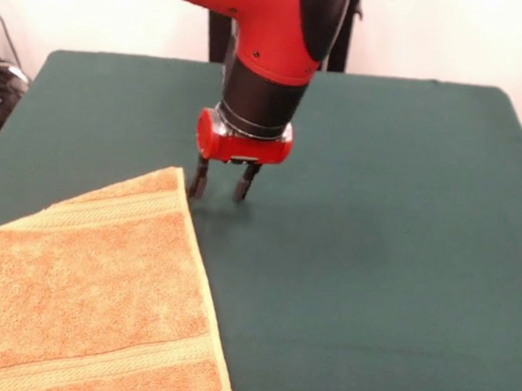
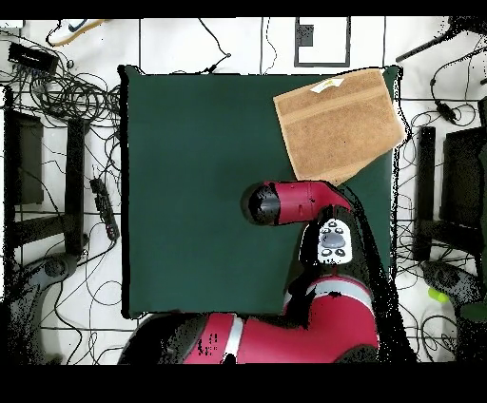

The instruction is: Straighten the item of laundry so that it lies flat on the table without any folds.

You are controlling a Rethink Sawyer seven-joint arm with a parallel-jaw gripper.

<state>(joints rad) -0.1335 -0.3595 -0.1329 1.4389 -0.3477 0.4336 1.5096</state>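
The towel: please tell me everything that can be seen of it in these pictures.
The towel is a small orange-tan piece that looks like terry cloth, with a paler woven band near each end and a small white label at one edge. It lies spread out and seems mostly flat, with one corner folded under, turned at an angle to the table edges. It rests on the dark green cloth in one corner region, and one end seems to reach the table edge. The gripper stands open beside one corner; whether it touches cannot be told.
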